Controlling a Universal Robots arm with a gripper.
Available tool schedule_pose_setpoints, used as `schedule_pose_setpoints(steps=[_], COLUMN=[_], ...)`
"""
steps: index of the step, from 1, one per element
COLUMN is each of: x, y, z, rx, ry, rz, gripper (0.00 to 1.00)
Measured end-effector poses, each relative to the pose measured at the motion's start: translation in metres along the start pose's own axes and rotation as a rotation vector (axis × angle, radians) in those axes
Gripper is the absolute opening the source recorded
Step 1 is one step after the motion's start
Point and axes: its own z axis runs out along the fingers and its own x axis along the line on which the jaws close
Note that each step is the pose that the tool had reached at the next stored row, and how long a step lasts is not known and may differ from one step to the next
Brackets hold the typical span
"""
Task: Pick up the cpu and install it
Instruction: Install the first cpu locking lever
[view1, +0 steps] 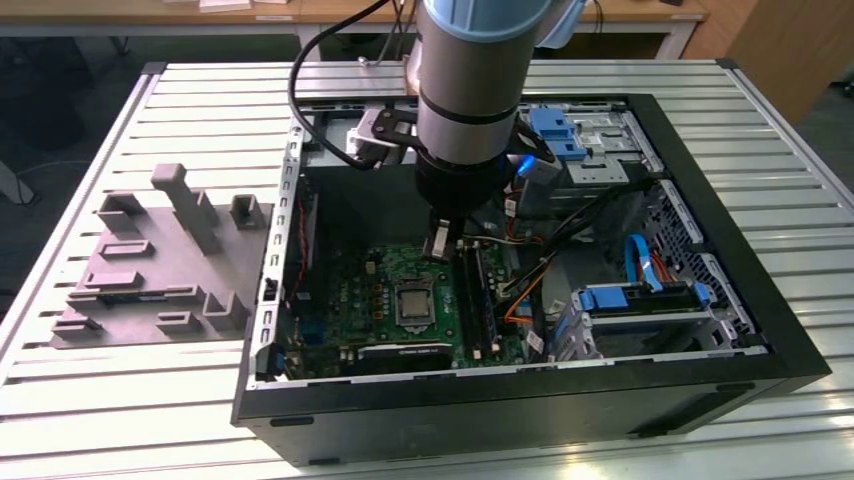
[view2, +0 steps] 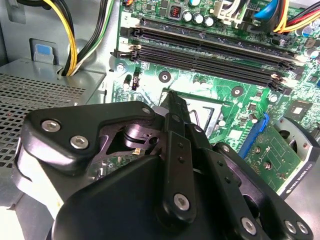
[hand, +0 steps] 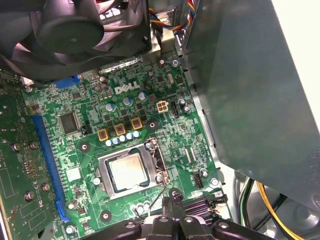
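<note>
The cpu (hand: 128, 172), a silvery-grey square chip, lies flat inside the silver-framed socket (hand: 107, 187) on the green motherboard (hand: 85, 150). In the first wrist view my gripper (hand: 173, 199) is just beside the socket's edge, its black fingers pressed together with nothing seen between them. A thin metal lever wire (hand: 159, 200) runs past the fingertips. In the second wrist view the gripper (view2: 170, 96) points at the socket (view2: 205, 107), partly hiding it. In the exterior view the gripper (view1: 438, 243) hangs inside the open computer case, just above the socket (view1: 411, 303).
A grey moulded tray (view1: 134, 290) lies on the slatted table at the exterior view's left. Black case walls (view1: 534, 400) surround the board. Memory slots (view2: 210, 55), yellow and black cables (view2: 70, 35), a blue slot (hand: 47, 165) and a black fan (hand: 70, 30) crowd the socket.
</note>
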Motion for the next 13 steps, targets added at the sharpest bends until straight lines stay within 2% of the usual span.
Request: schedule_pose_setpoints(steps=[6, 9, 13], x=[0.0, 0.0003, 0.0011], y=[0.0, 0.0, -0.0003], z=[0.0, 0.0003, 0.0004], rx=[-0.0001, -0.0002, 0.0018], ry=[0.0002, 0.0014, 0.0077], rz=[-0.003, -0.029, -0.035], gripper=[0.11, 0.11, 0.11])
